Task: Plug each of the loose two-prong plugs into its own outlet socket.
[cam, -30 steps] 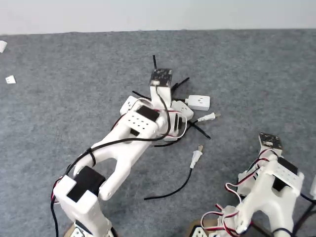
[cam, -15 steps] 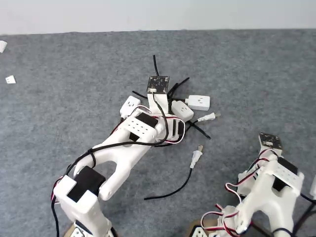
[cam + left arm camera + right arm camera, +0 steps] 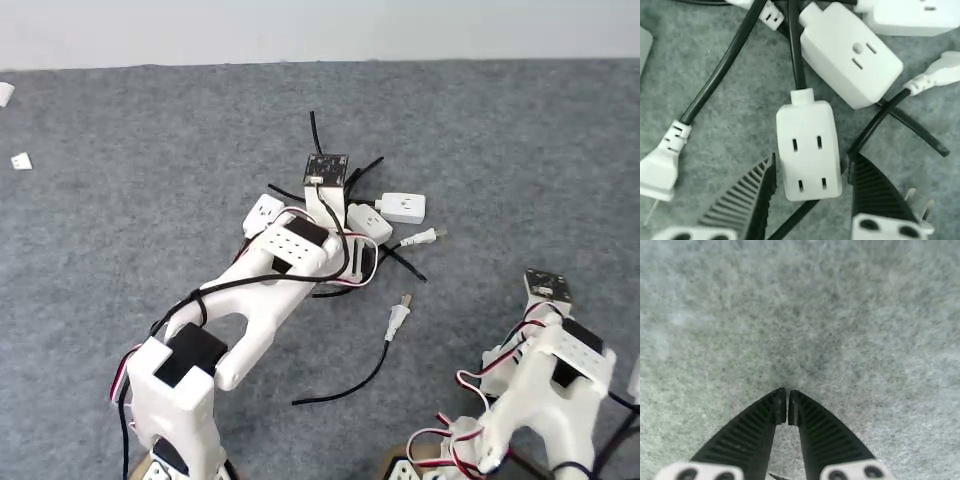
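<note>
Grey felt-like carpet (image 3: 130, 250) covers the table, and a pale wall (image 3: 320, 30) runs along its far edge. Two small white scraps (image 3: 20, 160) lie near the far left corner.

Two white arms stand at the near side. The left gripper (image 3: 811, 161) is spread wide, its black ribbed fingers (image 3: 757, 192) on either side of a white rectangular two-socket outlet block (image 3: 809, 150); whether they touch it is unclear. Three more white outlet blocks surround that arm's wrist: one on the left (image 3: 264, 212), one just to the right (image 3: 368, 222) and one beyond that (image 3: 403, 207).

Two white plugs on black cords lie loose: one just beside the cluster (image 3: 424, 238) and one nearer the arms (image 3: 398, 318). The left wrist view shows another white plug (image 3: 662, 167) close beside the gripper.

The right gripper (image 3: 787, 401) sits well apart from the cluster over bare carpet, its tips pressed together on nothing.
</note>
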You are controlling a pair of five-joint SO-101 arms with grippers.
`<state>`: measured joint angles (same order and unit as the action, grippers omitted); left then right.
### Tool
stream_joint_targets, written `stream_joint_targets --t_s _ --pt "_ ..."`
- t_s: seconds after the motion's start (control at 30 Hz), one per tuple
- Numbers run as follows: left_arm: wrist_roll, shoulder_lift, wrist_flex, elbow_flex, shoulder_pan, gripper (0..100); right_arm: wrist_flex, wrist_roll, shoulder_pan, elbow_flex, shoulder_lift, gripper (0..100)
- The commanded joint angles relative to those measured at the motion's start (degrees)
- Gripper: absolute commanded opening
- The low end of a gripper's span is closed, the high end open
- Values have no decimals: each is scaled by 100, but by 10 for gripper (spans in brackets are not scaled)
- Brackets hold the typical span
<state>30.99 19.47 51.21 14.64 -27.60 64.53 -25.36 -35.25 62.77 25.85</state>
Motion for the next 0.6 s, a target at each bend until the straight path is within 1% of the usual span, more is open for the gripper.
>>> stream_joint_targets --t_s 0.0,0.17,0.27,0.47,0.57 --pt "26 -44 79 -303 44 175 -66 26 66 -26 163 19" --pt "-62 -35 88 -303 26 6 -66 26 66 -26 154 19" --pt "-316 -35 193 -312 26 13 -66 26 66 -26 145 19" --pt "-343 -35 501 -321 53 12 -66 44 66 -26 145 19" --pt "-396 -53 782 -330 246 12 -66 44 66 -26 145 19"
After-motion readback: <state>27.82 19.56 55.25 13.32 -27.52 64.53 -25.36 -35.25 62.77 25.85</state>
